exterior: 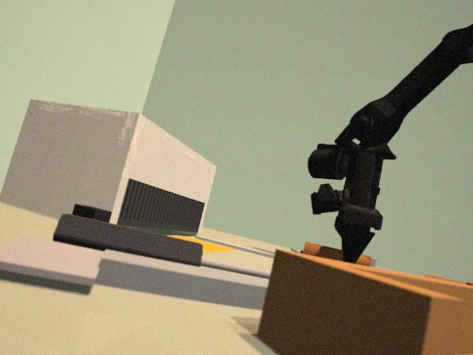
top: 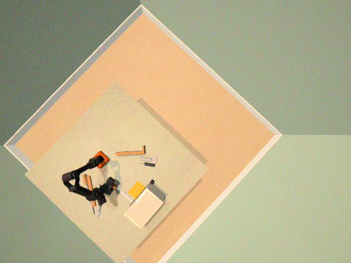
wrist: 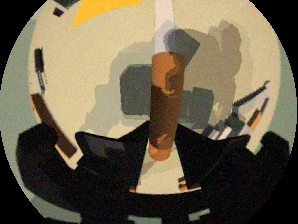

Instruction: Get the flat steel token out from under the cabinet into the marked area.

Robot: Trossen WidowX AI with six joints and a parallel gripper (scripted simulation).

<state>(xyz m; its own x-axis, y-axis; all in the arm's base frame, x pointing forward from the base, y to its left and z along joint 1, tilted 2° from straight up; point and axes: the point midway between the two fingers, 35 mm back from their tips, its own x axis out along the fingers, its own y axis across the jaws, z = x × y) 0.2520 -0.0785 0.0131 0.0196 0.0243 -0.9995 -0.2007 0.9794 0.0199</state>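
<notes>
Square beige bench (top: 88, 131)
It carries a white box cabinet (top: 144, 207), a yellow marked patch (top: 136, 189) and an orange L-shaped stick (top: 130, 152).

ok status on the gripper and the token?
Gripper shut on brown-handled rod, pale shaft aimed at cabinet. Token not visible; yellow marked area shows none. Other tools lie off the path.
</notes>
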